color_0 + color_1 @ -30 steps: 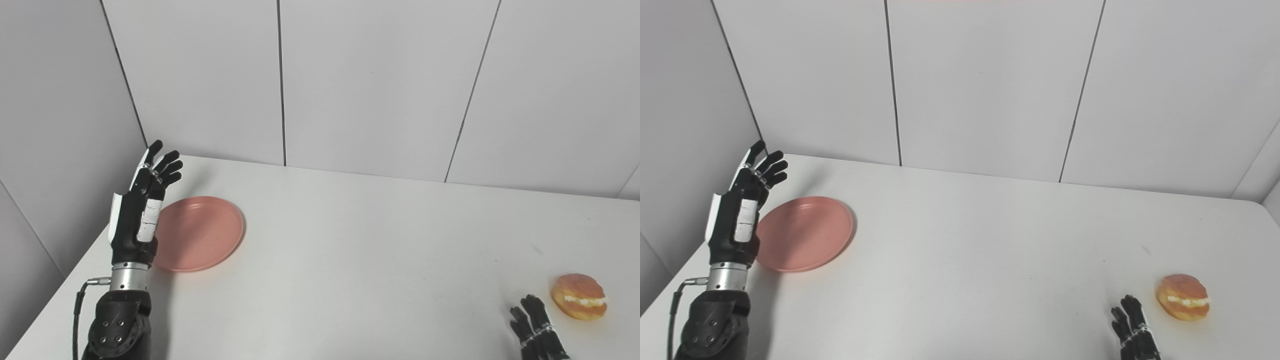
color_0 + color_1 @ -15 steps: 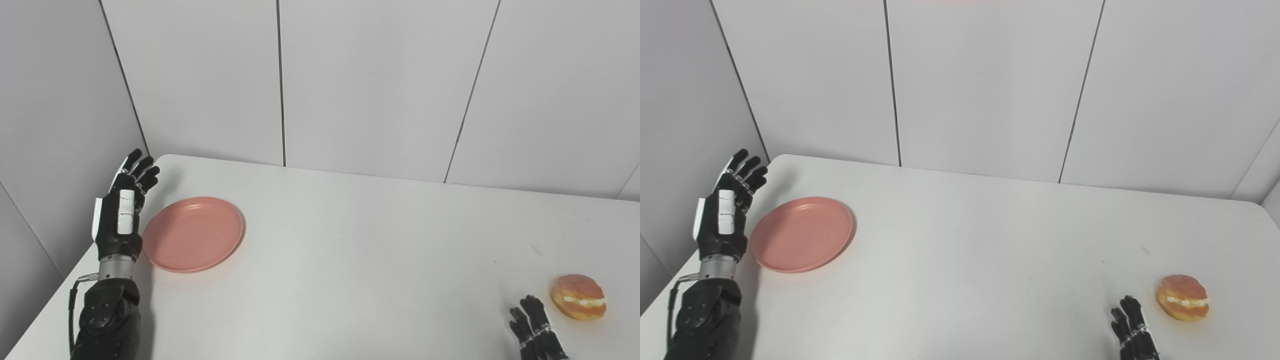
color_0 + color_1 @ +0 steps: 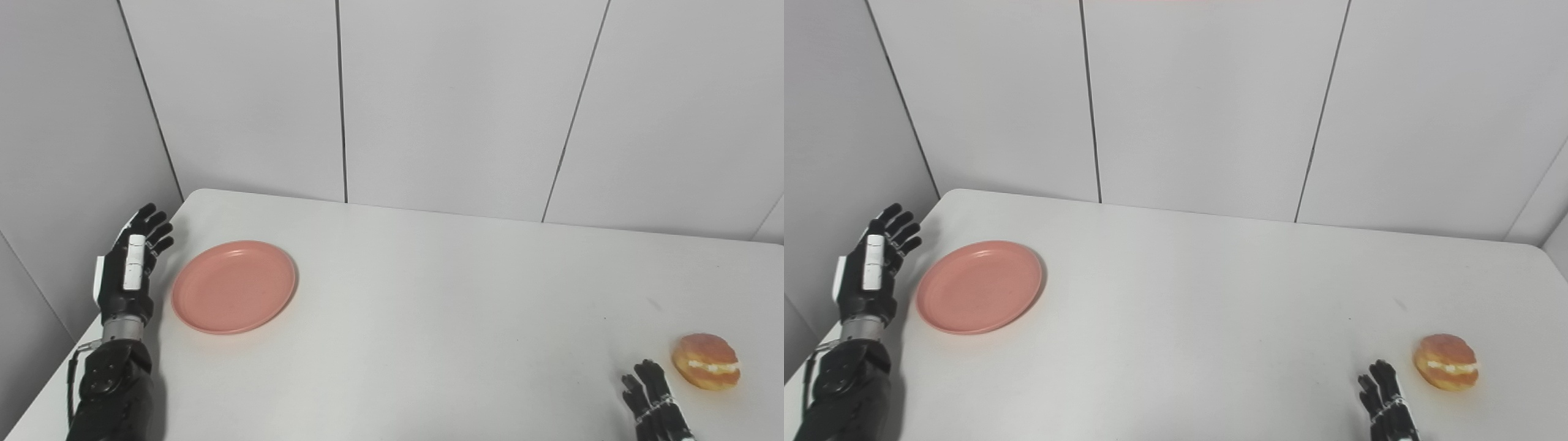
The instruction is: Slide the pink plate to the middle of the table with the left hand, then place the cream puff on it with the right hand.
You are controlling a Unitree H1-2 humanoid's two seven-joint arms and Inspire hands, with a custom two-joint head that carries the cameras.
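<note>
Left hand (image 3: 127, 269) now off plate (image 3: 234, 286)

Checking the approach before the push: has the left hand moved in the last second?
Yes. The left hand has swung leftward off the pink plate and lower; it now stands clear beside the rim.

Left hand (image 3: 870, 269): your fingers spread, just left of the pink plate (image 3: 979, 286).
Cream puff (image 3: 1447, 361): near right, beside your right hand (image 3: 1384, 398).
</note>
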